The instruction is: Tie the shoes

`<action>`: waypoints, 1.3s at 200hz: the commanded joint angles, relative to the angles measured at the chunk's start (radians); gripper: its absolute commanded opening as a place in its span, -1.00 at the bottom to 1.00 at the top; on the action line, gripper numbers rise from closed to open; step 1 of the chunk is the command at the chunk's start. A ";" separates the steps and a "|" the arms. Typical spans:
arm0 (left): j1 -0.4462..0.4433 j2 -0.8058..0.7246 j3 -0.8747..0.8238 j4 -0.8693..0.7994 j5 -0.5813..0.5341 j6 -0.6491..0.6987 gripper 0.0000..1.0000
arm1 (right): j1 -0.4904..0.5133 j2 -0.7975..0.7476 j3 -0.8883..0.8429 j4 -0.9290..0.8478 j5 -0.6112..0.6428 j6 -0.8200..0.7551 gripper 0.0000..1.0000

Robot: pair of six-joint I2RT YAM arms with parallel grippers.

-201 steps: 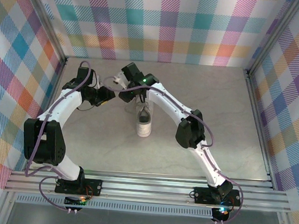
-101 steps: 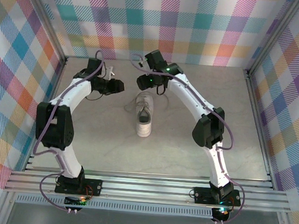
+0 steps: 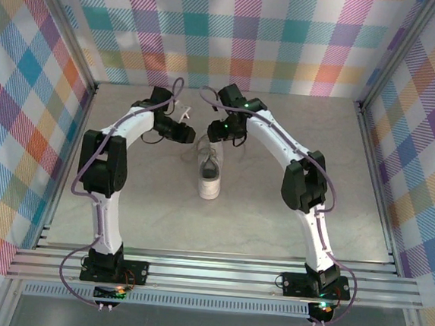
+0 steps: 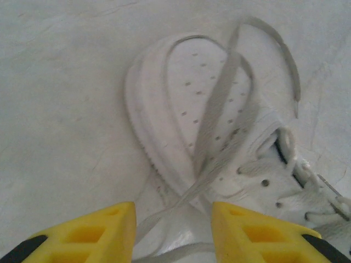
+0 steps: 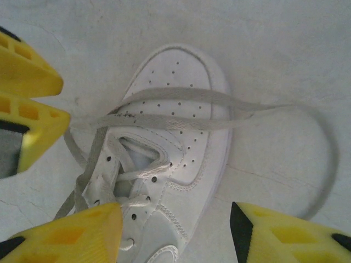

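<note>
The white sneaker (image 3: 211,176) lies in the middle of the table, its far end under both grippers. My left gripper (image 3: 191,135) is beside that end on the left, and my right gripper (image 3: 218,132) hangs over it. In the left wrist view the left gripper (image 4: 173,219) is open, and two crossed white laces (image 4: 219,109) run from the shoe's toe (image 4: 181,104) into the gap between its yellow fingers. The right gripper (image 5: 175,219) is open above the shoe (image 5: 181,142), one finger over the eyelets, the other over bare table. Laces (image 5: 181,96) cross the toe and loop off right.
The left gripper's yellow fingers (image 5: 30,104) show close to the shoe in the right wrist view. Plaid walls (image 3: 229,34) close in the back and both sides. An aluminium rail (image 3: 215,273) carrying the arm bases runs along the near edge.
The left gripper has swung right, up to the shoe's far end. The right gripper has shifted right and down over that end. Both pairs of jaws have narrowed a little.
</note>
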 commanded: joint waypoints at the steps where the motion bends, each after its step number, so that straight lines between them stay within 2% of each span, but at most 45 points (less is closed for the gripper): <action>1: -0.035 0.027 0.038 -0.045 0.000 0.102 -0.21 | -0.007 0.047 0.048 -0.028 -0.052 0.027 0.08; 46: -0.059 0.065 0.072 -0.058 -0.034 0.139 -0.28 | -0.007 0.094 0.077 -0.040 -0.086 0.038 0.02; 57: -0.059 0.068 0.078 -0.060 -0.043 0.142 -0.38 | -0.007 0.099 0.080 -0.042 -0.087 0.038 0.00; 77: -0.059 0.054 0.065 -0.045 -0.059 0.136 -0.71 | -0.007 0.105 0.080 -0.047 -0.082 0.033 -0.03; 127: -0.042 -0.089 -0.062 0.048 -0.076 0.097 -0.99 | -0.007 0.109 0.074 -0.066 -0.064 0.024 -0.09; 192: 0.016 -0.194 -0.125 0.075 -0.046 0.042 -1.00 | -0.007 0.106 0.058 -0.076 -0.051 0.032 -0.10; 232: 0.123 -0.232 -0.199 0.097 -0.068 -0.110 -1.00 | -0.008 0.092 0.042 -0.066 -0.044 0.028 -0.11; 260: 0.190 -0.260 -0.235 -0.002 -0.114 -0.199 -1.00 | -0.008 0.086 0.042 -0.072 -0.039 0.020 -0.11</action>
